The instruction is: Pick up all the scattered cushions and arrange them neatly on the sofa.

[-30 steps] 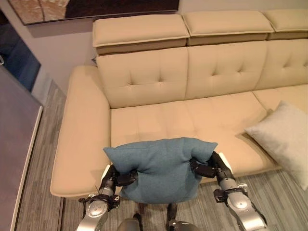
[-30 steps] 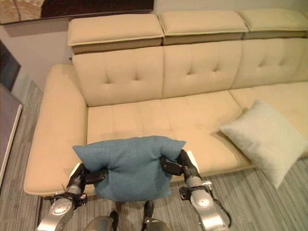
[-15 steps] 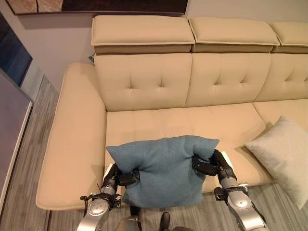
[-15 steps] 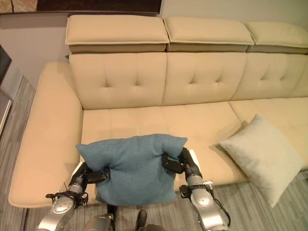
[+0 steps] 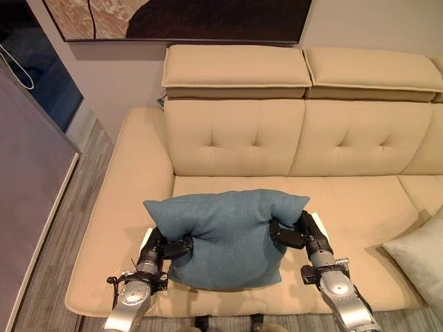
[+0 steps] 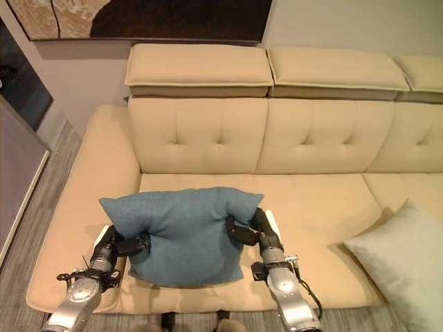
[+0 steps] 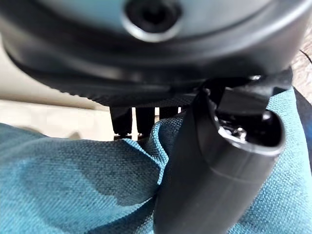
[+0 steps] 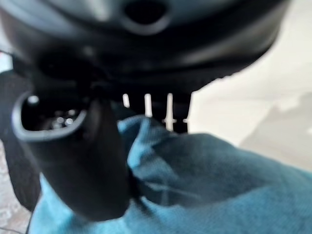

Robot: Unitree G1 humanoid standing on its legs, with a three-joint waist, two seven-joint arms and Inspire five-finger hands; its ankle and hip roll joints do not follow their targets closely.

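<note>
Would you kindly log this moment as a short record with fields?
held item: blue cushion, above the sofa seat
left robot hand: pinching the cushion's left side
right robot hand: pinching its right side
other cushion: grey cushion, lying at the sofa's right end
wall: painting above the sofa

Teal fabric cushion (image 5: 225,235) sits between left hand (image 5: 160,250) and right hand (image 5: 299,235), above beige tufted sofa (image 5: 346,200) seat; pale grey cushion (image 6: 408,266) lies rightward.
</note>
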